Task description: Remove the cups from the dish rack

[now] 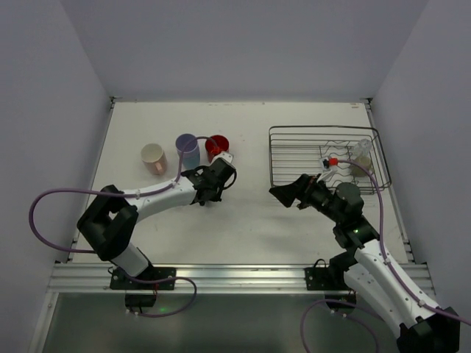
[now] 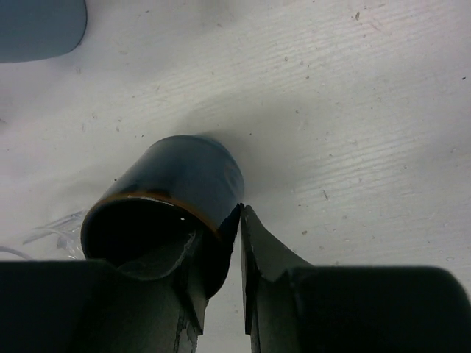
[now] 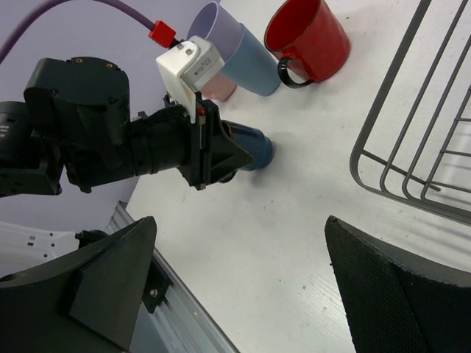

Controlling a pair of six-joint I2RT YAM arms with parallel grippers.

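We see a white table (image 1: 250,220) enclosed by pale grey walls (image 1: 243,44) on three sides, with a metal rail (image 1: 235,276) along its near edge.

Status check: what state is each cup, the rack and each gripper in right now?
dark navy cup: upright on the table, wall pinched by the left gripper
red mug: upright on table
lavender tumbler: upright on table
pink mug: upright on table
pale cup: in the dish rack
dish rack: one cup visible inside
right gripper: open, empty
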